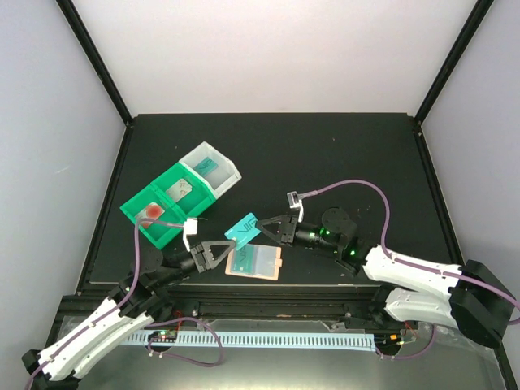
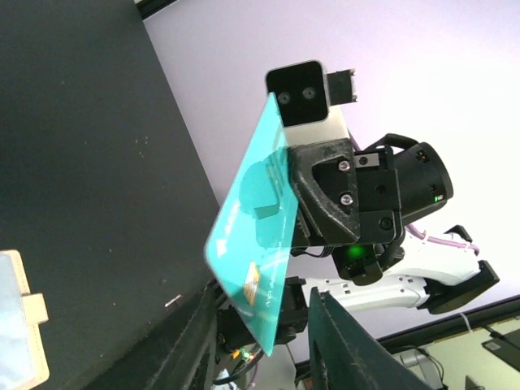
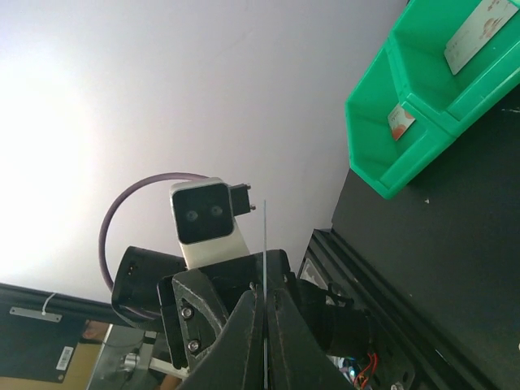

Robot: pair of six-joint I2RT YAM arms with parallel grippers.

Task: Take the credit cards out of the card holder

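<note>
My right gripper (image 1: pixel 264 230) is shut on a teal credit card (image 1: pixel 242 230) and holds it in the air, high above the table. The card holder lies open on the table, peach-rimmed with a teal card in its left pocket and a pale, clear right pocket. In the right wrist view the card (image 3: pixel 265 244) shows edge-on, pinched at the right gripper (image 3: pixel 265 294). My left gripper (image 1: pixel 226 250) is open and empty, facing the card from the left. In the left wrist view the card (image 2: pixel 252 244) hangs in front of the left gripper (image 2: pixel 260 325), and the holder's corner (image 2: pixel 16 325) shows at the left edge.
A green bin (image 1: pixel 162 226) with a red-blotched card (image 1: pixel 152 210) and a pale card (image 1: pixel 180 188) stands left of the grippers. A white bin (image 1: pixel 227 175) joined to it holds a teal card (image 1: pixel 208 165). The green bin (image 3: pixel 382 154) shows in the right wrist view.
</note>
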